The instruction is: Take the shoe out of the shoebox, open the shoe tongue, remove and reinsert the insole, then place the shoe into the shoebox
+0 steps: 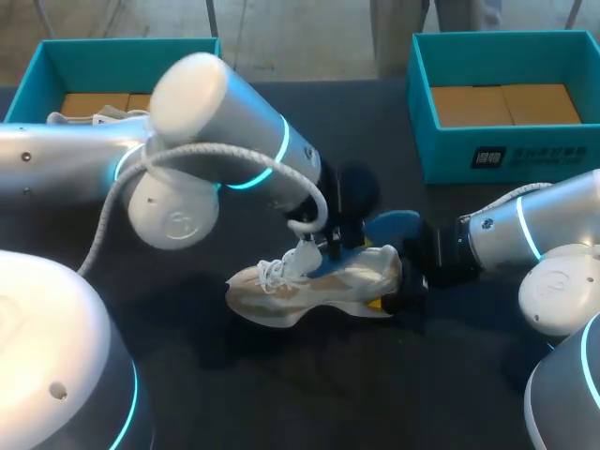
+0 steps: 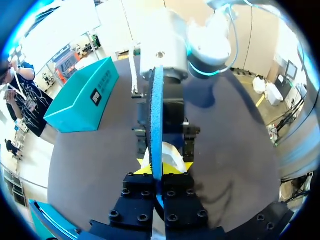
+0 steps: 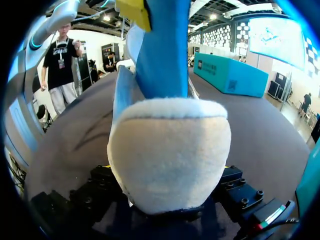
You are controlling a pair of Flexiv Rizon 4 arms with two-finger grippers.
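Surface: dark table (image 1: 281,394)
Left gripper (image 2: 160,167): pinching blue foam insole (image 2: 156,125)
Right gripper (image 1: 398,286): clamping beige mesh sneaker (image 1: 328,281) heel
Progress: sneaker unboxed, insole partly out; reseating, reboxing likely remain

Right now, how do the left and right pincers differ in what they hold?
The left pincer pinches the blue insole edge-on; the right pincer clamps the white shoe by its heel. The left reaches down from above; the right comes in low from the side. Only the left is nearly shut.
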